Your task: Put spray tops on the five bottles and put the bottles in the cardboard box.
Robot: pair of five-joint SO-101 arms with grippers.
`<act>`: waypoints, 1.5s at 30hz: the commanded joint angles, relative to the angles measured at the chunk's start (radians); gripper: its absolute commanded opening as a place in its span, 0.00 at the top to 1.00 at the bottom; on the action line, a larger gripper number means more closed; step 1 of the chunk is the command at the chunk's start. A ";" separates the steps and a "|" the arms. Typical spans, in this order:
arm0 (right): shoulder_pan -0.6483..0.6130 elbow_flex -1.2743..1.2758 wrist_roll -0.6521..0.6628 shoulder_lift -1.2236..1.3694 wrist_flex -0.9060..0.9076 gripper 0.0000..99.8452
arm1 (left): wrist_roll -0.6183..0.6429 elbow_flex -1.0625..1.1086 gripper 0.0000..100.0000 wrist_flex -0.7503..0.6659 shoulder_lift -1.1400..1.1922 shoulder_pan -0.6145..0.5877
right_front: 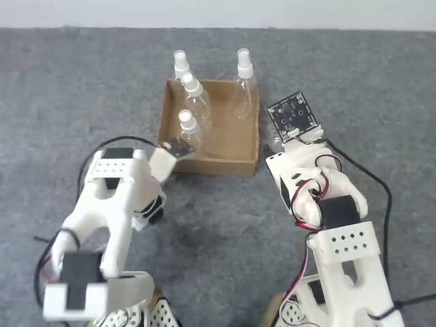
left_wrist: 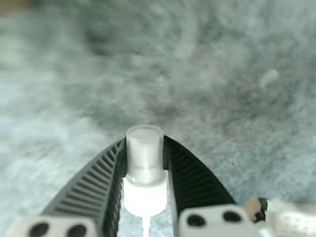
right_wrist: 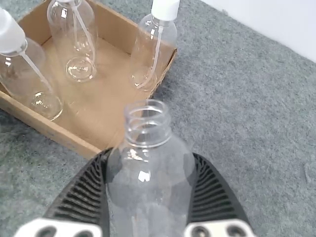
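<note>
The left end effector [left_wrist: 144,144] squeezed a spray top [left_wrist: 144,170]. The right end effector [right_wrist: 150,159] held the open bottle [right_wrist: 148,192] just right of the cardboard box [right_front: 211,165]. The top should go on straight.

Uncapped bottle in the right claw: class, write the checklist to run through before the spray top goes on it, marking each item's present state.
1. Uncapped bottle clamped in the right claw: ok.
2. Its neck open, no top on it: ok.
3. Spray top clamped in the left claw: ok.
4. Spray top's tube straight: cannot tell, mostly cut off.
5. Spray top lined up over the neck: not ok; the claws stand at opposite sides of the cardboard box.
6. Bare floor left in the box: ok.
</note>
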 commanded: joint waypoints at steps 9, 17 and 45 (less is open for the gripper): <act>-0.012 -0.009 -0.008 -0.050 -0.022 0.98 | 0.192 -0.027 0.99 0.054 -0.537 -0.055; -0.013 -0.009 -0.008 -0.050 -0.015 0.98 | 0.345 -0.028 0.99 0.043 -0.746 -0.058; -0.104 0.078 -0.015 -0.251 0.018 0.99 | 0.655 -0.019 0.99 -0.276 -1.085 -0.049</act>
